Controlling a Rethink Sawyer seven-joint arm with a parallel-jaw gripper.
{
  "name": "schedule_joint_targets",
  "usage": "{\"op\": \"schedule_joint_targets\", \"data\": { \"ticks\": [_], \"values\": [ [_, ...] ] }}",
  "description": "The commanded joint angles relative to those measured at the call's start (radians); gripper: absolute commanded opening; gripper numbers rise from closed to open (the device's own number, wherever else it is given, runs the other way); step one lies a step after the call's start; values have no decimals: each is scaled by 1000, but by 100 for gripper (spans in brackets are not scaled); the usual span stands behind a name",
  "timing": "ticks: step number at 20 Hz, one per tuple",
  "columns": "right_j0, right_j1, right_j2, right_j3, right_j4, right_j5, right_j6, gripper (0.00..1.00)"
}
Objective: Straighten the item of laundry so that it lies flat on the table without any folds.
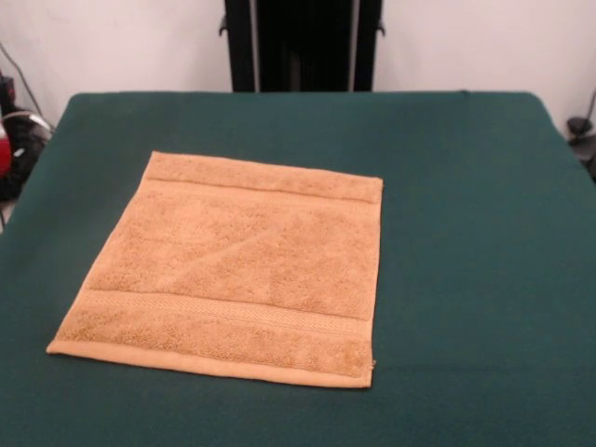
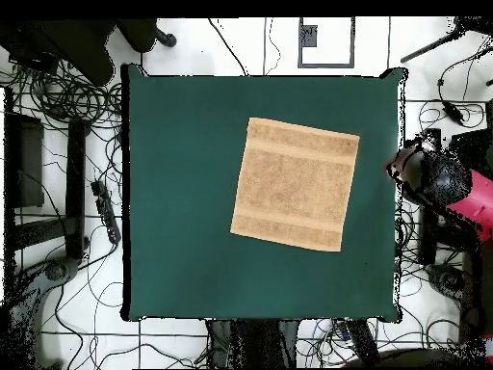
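Golden-orange terry towel (image 1: pixel 233 270) lies spread open on the green table (image 1: pixel 466 233), one layer, roughly square, all four corners out. No folded-over flaps or doubled edges visible. In the front view it sits left of the table's middle, rotated slightly so its edges are not square to the table edges; the far edge runs from upper left down to the right, and the near edge sits close to the table's near side. Two woven border bands show: one just inside the far edge, one wider band just inside the near edge, both running across the towel. A faint diagonal crease crosses the middle pile from lower left toward centre, shallow, not a fold. The near edge looks a bit thick or rolled along its hem. A tiny pale speck at the near right corner may be the label, too small to be sure.

Overhead view: towel (image 2: pixel 295 183) is right of centre on the table (image 2: pixel 183 241), toward the side where the robot arm is, tilted a little clockwise, bands visible near its top and bottom edges. Green cloth shows all round it; it touches no table edge.

Robot: black pedestal (image 1: pixel 302 45) stands behind the far side of the table in the front view. In the overhead view a red and black part of the arm (image 2: pixel 445 183) sits off the table's right edge, clear of the towel. The hand itself cannot be made out in either view, so I cannot tell whether it is spread or pressed together.
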Motion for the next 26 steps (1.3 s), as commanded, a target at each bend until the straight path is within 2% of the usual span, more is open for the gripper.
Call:
{"op": "schedule_joint_targets", "data": {
  "ticks": [1,4,6,9,10,14,20,26],
  "values": [
    [91,85,13,-44,-82,-22,122,0],
    [85,60,24,-37,-63,-11,145,0],
    [92,53,17,-39,-31,-26,216,0],
    [100,65,-14,-40,63,-119,420,0],
    [108,73,-26,-51,78,-129,446,0],
    [130,101,-30,-87,85,-136,371,0],
    [74,88,94,60,258,-152,420,0],
    [152,90,-9,39,309,-182,435,0]
  ]
}}
